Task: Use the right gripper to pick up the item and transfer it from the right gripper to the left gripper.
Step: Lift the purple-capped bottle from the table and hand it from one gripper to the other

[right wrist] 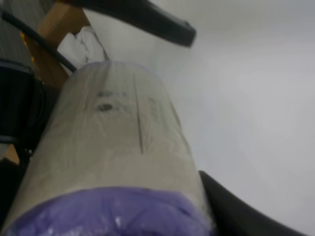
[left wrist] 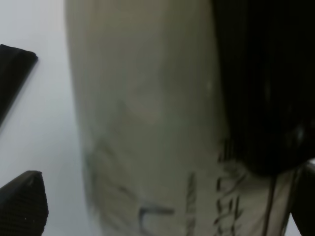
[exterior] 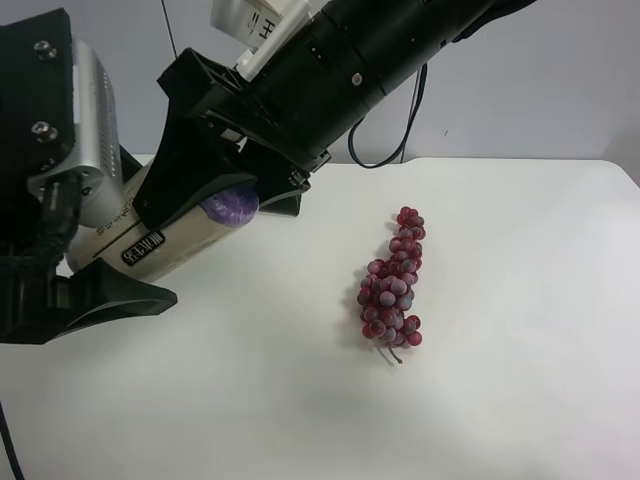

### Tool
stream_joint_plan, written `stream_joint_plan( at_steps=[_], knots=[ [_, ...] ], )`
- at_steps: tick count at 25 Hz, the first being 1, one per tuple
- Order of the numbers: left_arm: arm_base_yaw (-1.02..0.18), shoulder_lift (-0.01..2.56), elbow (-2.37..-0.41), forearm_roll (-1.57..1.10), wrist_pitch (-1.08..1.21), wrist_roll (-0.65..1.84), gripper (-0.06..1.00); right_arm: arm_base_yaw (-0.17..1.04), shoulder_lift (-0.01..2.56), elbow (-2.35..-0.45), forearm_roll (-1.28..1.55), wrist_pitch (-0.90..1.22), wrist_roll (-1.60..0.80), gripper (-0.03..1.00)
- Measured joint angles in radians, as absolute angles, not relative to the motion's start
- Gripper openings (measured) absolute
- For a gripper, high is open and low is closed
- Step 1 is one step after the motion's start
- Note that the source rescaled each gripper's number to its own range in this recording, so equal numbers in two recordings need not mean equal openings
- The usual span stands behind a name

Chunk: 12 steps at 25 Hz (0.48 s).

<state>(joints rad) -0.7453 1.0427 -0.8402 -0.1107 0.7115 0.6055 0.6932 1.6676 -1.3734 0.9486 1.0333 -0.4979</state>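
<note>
The item, a cream-labelled roll with a purple end, hangs tilted above the table at the exterior high view's left. My right gripper, on the black arm with the white bracket, is shut on its purple upper end. The roll fills the right wrist view, with one finger beside it. My left gripper, below the silver-grey block, is open around the roll's lower end, with one finger clear beneath it. The left wrist view shows the roll close up and two black fingertips apart from it.
A red-purple grape bunch lies on the white table to the right of both arms. A black cable loops down behind the right arm near the table's far edge.
</note>
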Motion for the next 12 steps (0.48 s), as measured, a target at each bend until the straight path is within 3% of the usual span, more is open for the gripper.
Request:
stream_joint_plan(
  at_steps=[9,10,12],
  knots=[
    [-0.745,1.051,-0.84,-0.124,0.708,0.606,0.98,0.693,1.668,-1.373,0.949,1.023,-0.499,0.0],
    [-0.745,1.051,-0.84,-0.124,0.708,0.606,0.93,0.693,1.668,-1.373,0.949,1.023,-0.499,0.0],
    [-0.745,1.051,-0.84,-0.124,0.708,0.606,0.7,0.693,1.668,-1.373,0.949,1.023,-0.499,0.0]
  ],
)
